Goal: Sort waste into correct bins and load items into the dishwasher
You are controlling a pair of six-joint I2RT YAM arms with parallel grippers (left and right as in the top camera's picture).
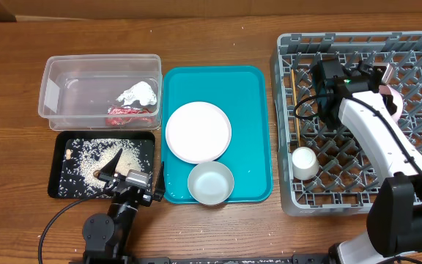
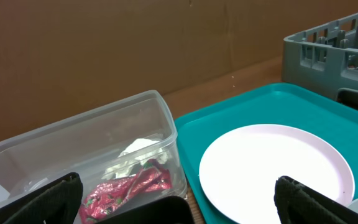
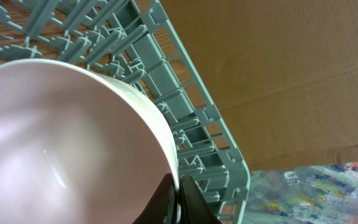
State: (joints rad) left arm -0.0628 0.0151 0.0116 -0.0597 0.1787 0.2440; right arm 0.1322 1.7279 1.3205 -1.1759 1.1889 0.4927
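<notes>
The clear tub (image 1: 53, 88) holds the white napkin (image 1: 139, 93) and red wrapper (image 1: 127, 115); both show in the left wrist view, napkin (image 2: 138, 149), wrapper (image 2: 129, 190). The black tray (image 1: 61, 187) holds loose rice (image 1: 86, 155). My left gripper (image 1: 132, 174) is open and empty above that tray's right end, also in its own view (image 2: 179, 211). The white plate (image 1: 198, 131) (image 2: 272, 168) and a pale bowl (image 1: 211, 182) lie on the teal tray (image 1: 251, 110). My right gripper (image 3: 179, 202) is shut on the rim of another pale bowl (image 3: 61, 143) (image 1: 394, 103) over the grey dish rack (image 1: 416, 44). A white cup (image 1: 304, 163) and chopsticks (image 1: 295, 110) are in the rack.
The teal tray sits between the bins and the rack, its rim close to my left gripper. The rack's wall (image 2: 334, 50) rises at the far right of the left wrist view. Bare wooden table (image 1: 218, 37) lies behind the trays.
</notes>
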